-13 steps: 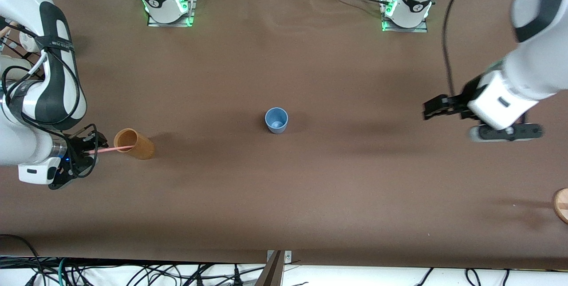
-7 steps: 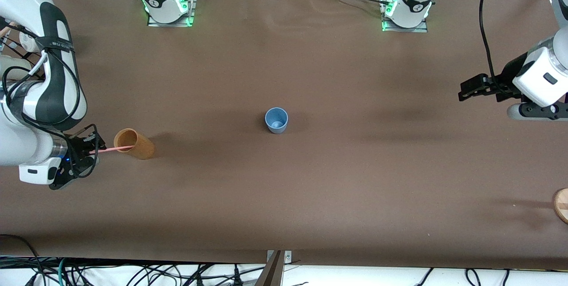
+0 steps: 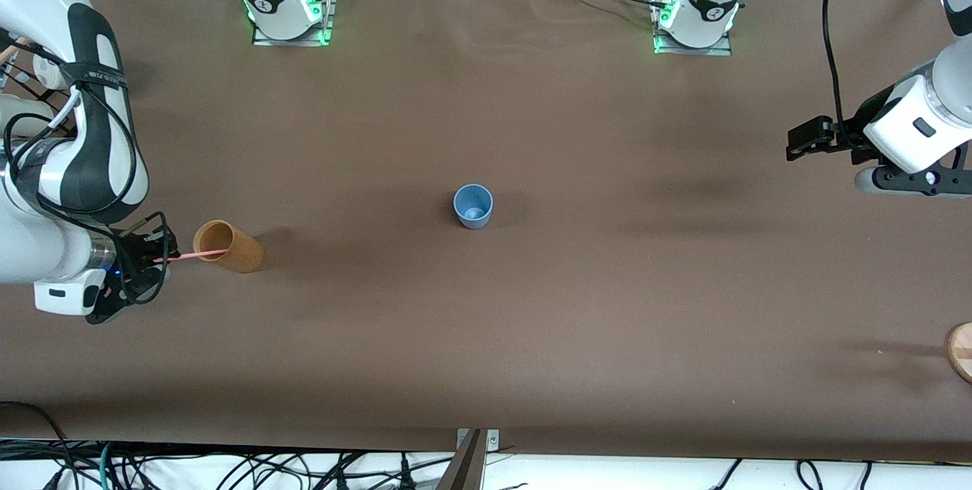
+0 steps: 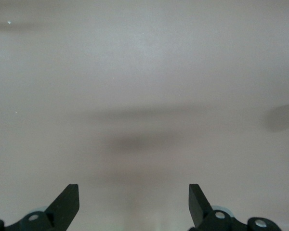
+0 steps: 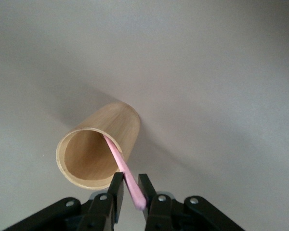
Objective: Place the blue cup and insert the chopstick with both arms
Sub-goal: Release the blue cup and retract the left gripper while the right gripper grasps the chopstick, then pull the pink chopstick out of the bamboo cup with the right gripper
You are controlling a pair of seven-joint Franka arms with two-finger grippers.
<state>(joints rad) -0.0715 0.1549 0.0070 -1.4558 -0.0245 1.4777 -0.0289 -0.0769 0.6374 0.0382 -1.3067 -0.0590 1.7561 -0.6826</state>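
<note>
The blue cup [image 3: 473,206] stands upright and alone in the middle of the table, mouth up. Toward the right arm's end, the pink chopstick [image 3: 190,255] leans out of a taller tan cup [image 3: 228,246], its lower end inside. My right gripper [image 3: 163,256] is beside that tan cup, closing around the chopstick's free end. The right wrist view shows the chopstick [image 5: 123,168] between my right gripper's fingers, with the tan cup [image 5: 98,151] just ahead. My left gripper [image 3: 797,139] hangs open over bare table near the left arm's end; in the left wrist view it [image 4: 133,197] holds nothing.
A round wooden object [image 3: 960,351] pokes in at the table's edge at the left arm's end, nearer the front camera. The two arm bases [image 3: 288,11] [image 3: 695,15] stand along the table's back edge. Cables lie below the front edge.
My right gripper's fingers are closing around the chopstick's end. The left arm has pulled back from the middle toward its own end of the table, still open.
</note>
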